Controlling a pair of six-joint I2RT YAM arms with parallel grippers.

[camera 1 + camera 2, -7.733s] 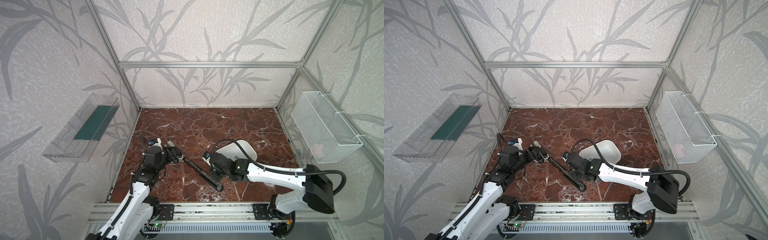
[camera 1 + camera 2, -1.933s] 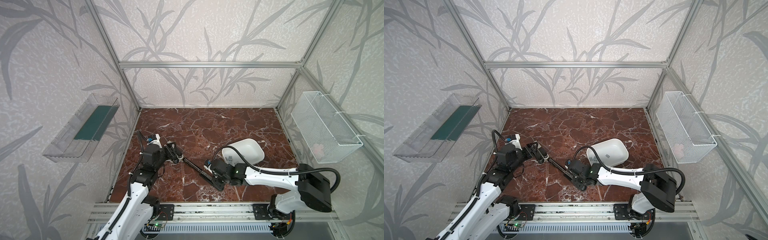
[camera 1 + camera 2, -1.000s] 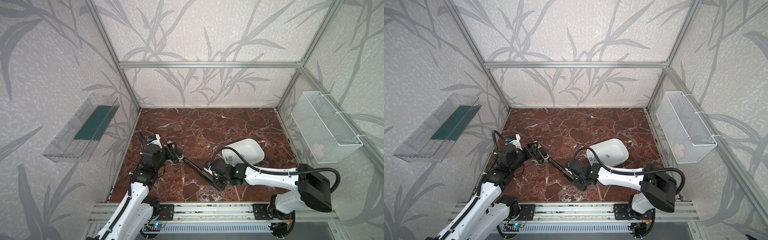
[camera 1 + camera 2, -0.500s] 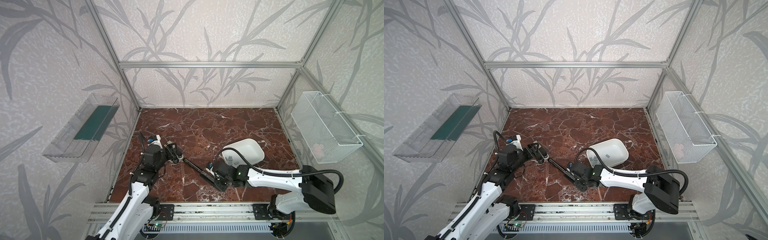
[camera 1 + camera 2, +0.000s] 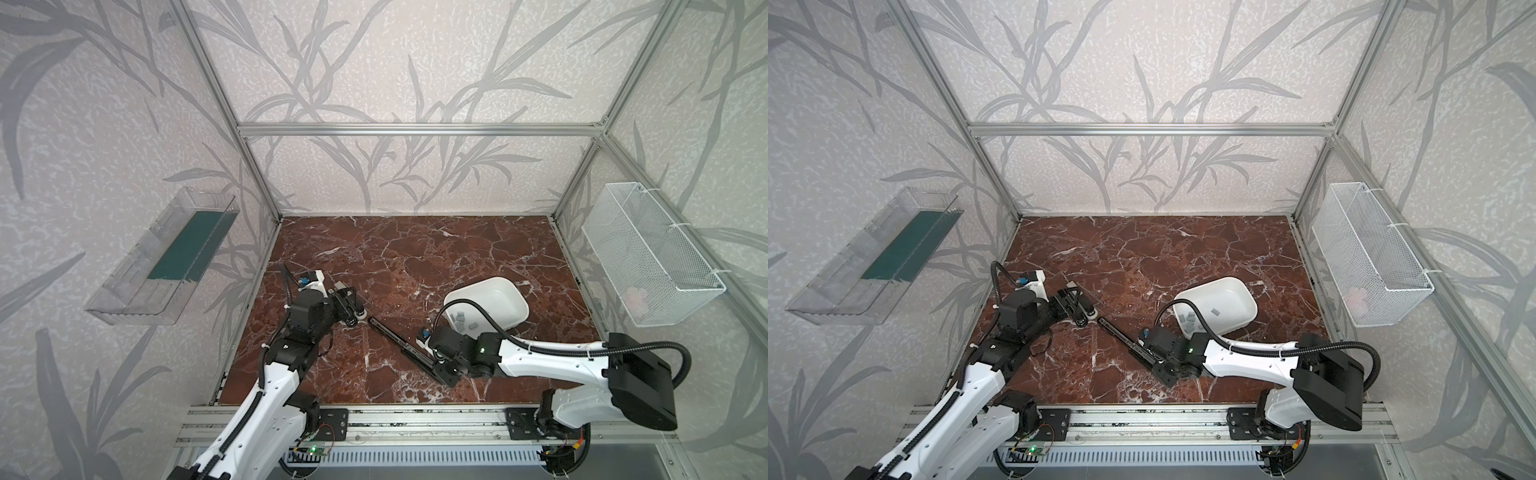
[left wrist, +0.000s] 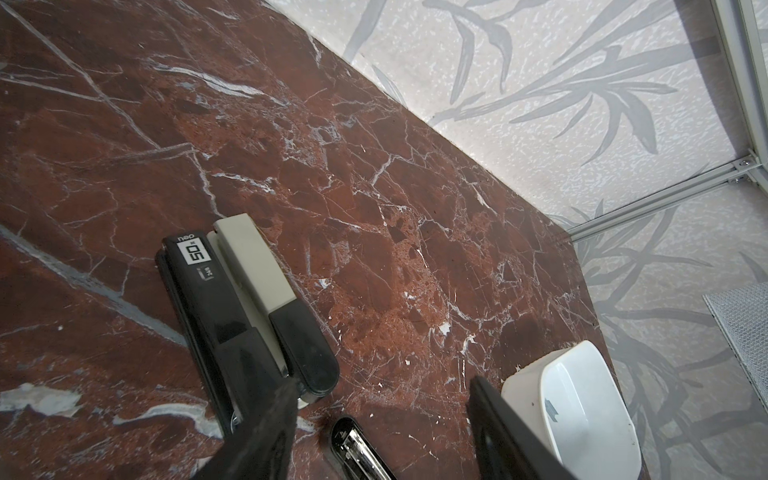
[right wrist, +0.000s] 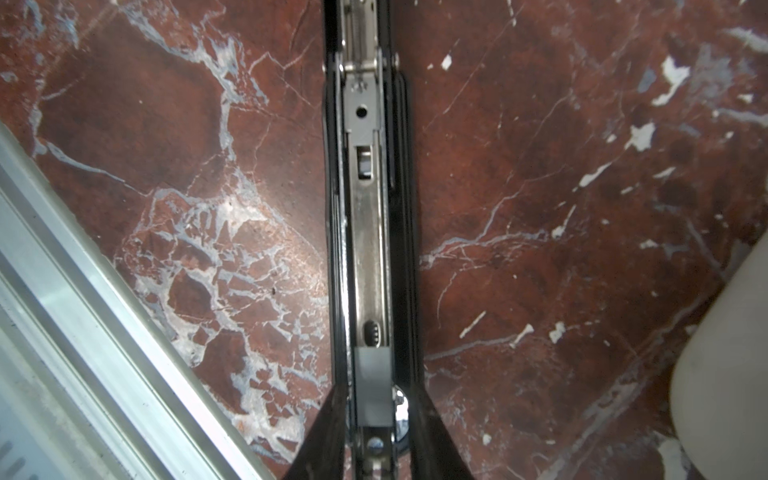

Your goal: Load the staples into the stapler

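Since the earlier frame, we see right gripper (image 7: 376,399) eased slightly closed astride staples (image 7: 372,374) in stapler (image 7: 365,232); left gripper (image 6: 382,384) wide apart; white tray (image 5: 482,284) nearby.

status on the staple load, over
Left gripper open, over stapler lid. Right gripper barely open, astride a staple strip lying in the stapler's channel. Tray off to the side, nothing blocking.
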